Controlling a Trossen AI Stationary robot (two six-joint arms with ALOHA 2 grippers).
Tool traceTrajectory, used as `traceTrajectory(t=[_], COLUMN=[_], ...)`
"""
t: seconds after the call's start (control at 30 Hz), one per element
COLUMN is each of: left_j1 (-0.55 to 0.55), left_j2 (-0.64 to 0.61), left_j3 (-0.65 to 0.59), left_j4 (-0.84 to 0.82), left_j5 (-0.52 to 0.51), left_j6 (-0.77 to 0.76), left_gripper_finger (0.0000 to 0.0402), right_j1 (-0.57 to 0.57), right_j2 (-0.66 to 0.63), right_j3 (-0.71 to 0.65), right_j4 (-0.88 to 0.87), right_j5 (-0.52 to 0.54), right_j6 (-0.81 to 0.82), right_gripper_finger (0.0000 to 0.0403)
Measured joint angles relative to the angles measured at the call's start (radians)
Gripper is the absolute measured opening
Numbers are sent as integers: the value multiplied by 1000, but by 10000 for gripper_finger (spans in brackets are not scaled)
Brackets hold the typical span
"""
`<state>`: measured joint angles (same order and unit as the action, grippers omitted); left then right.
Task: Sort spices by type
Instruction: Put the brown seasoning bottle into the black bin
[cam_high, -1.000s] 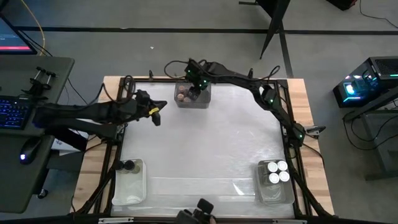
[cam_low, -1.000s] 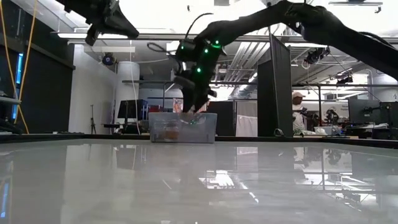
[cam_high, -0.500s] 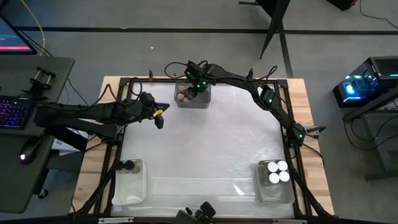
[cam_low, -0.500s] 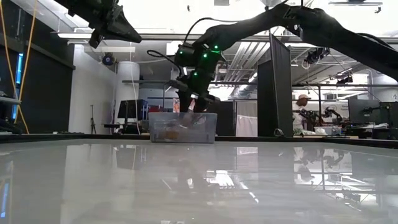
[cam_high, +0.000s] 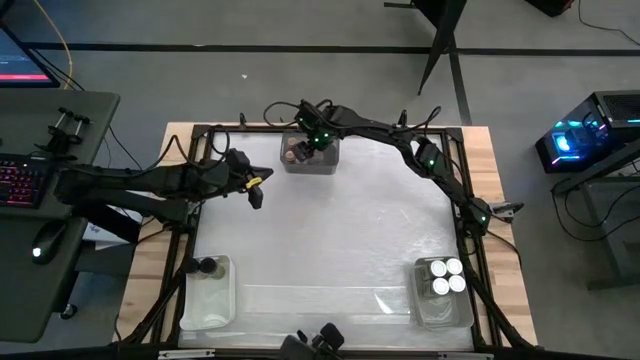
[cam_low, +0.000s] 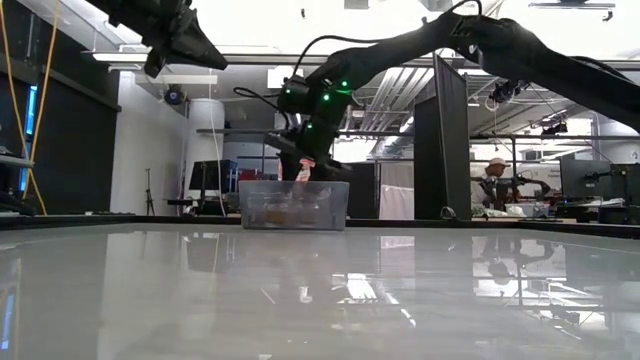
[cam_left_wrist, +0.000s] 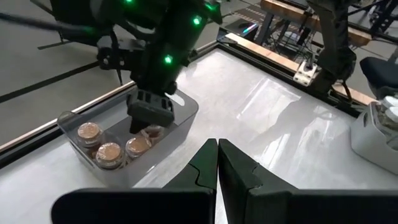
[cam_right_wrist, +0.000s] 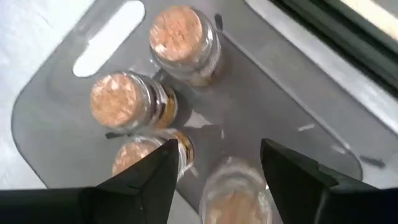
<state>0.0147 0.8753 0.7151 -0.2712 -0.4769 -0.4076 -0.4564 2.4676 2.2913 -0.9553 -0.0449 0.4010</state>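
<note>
White table (cam_high: 330, 230); right pincer (cam_right_wrist: 214, 165) spread, empty, over cork-topped jars (cam_right_wrist: 127, 102) — left pincer (cam_left_wrist: 217, 163) pressed together.

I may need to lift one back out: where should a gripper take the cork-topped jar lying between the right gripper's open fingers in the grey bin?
Judging by the right wrist view, grip the cork-topped jar across its round glass sides just under the cork, coming straight down. It stands upright in the grey bin, whose walls block a sideways approach. The right gripper already hangs open above it, fingers on either side.
</note>
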Motion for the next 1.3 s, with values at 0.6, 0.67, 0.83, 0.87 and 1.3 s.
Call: traceTrajectory(t=[0.6,0.67,0.83,0.87,1.3], left_j1=[0,0,-1,-1,-1], left_j2=[-1,-1,-2,-2,-1], left_j3=[0,0,0,0,0], left_j4=[-77,-77,-79,-82,-109], left_j5=[-3,-4,-4,-4,-15], left_j6=[-7,-8,-8,-8,-8], left_gripper_finger=[0,0,0,0,0], right_j1=[-52,-54,-55,-54,7], right_j2=[-105,-106,-106,-106,-105], right_j3=[43,22,-33,-46,-232], right_j4=[-247,-263,-230,-218,-87], right_j5=[-12,-27,-40,-43,16], right_j6=[-418,-466,-543,-562,-620], right_gripper_finger=[42,15,4,3,1])
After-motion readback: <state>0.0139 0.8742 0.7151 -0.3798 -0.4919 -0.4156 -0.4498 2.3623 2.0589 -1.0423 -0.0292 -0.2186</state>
